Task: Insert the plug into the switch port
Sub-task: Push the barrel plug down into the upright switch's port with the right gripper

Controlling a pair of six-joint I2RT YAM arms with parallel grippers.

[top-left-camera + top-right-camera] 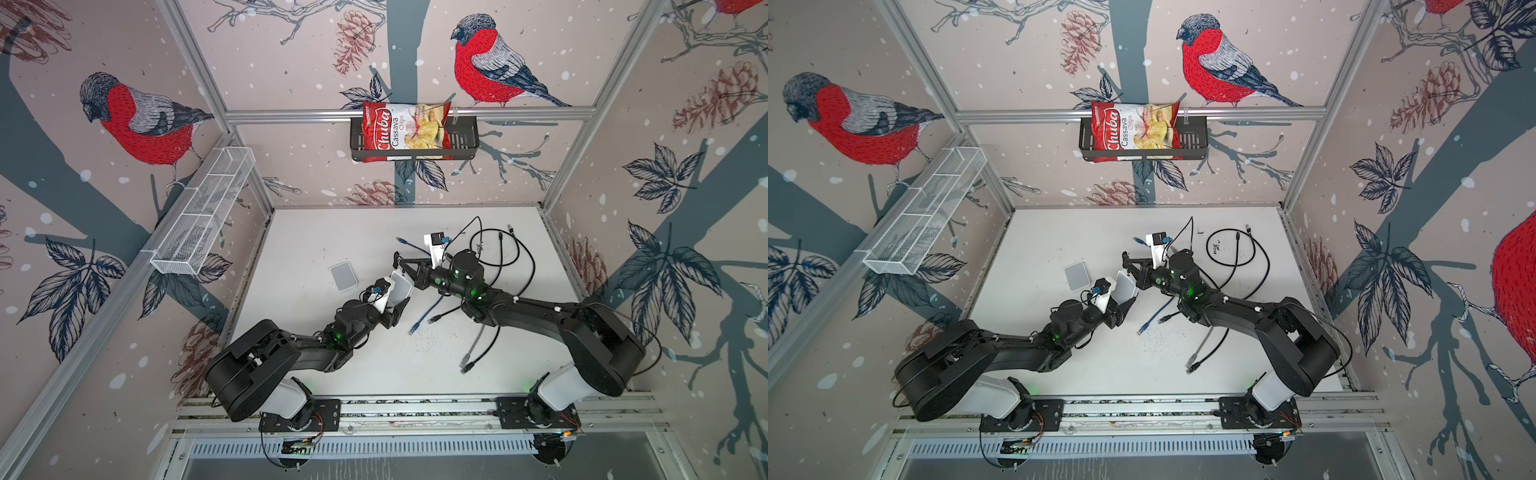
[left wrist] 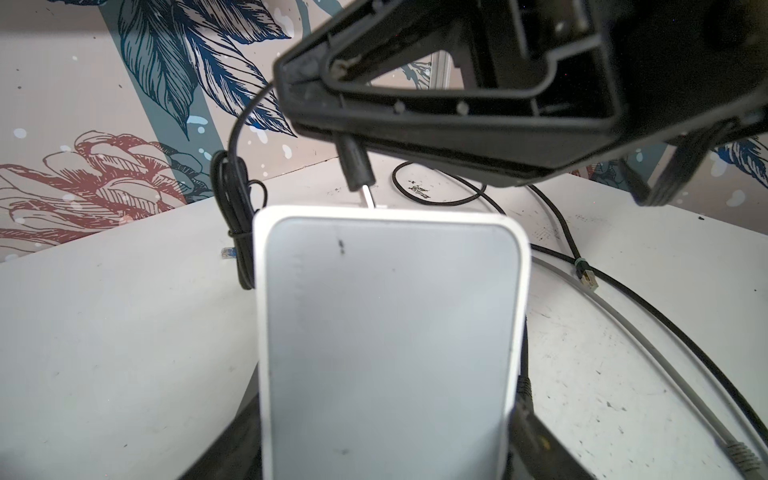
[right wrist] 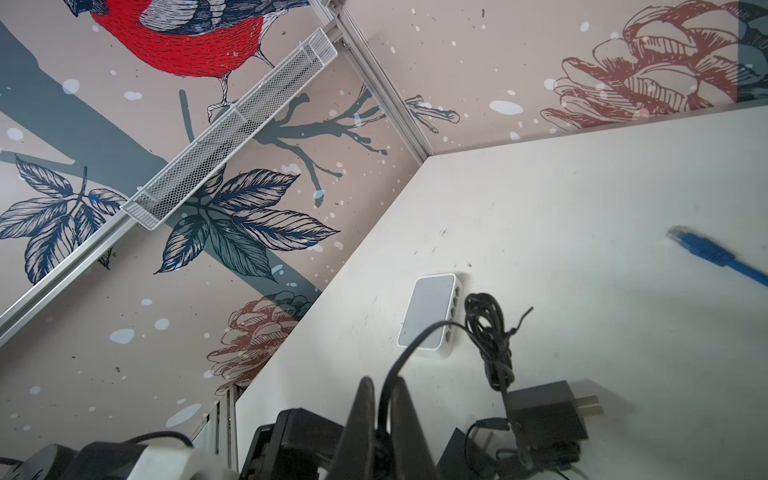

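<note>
— Wallpaper with red-breasted birds, pine cones and dark leaves lines every wall, held in aluminium rails. What's the floor of it like?

— One scuffed white tabletop, speckled with dark crumbs. Loose black, grey and blue network cables are strewn under and behind the right gripper.

— And that gripper?

— Clamped tight on a black barrel plug with a thin black cord. The plug sticks out below its closed fingers, its bare metal tip right at the far edge of the switch. Whether it has entered a port, I can't tell.

— Which switch?

— A white rectangular plastic switch, raised off the table and tilted. The left gripper holds it, jaws set wide against its two sides.

— Anything else nearby?

— A second white switch lies flat on the table, just beyond the left gripper. A black power adapter sits right beside the right gripper.

— On the walls?

— A white wire-mesh shelf, well off past the left gripper. A black metal basket hangs on the back rail, far ahead of both grippers, holding a red bag of cassava chips.
</note>
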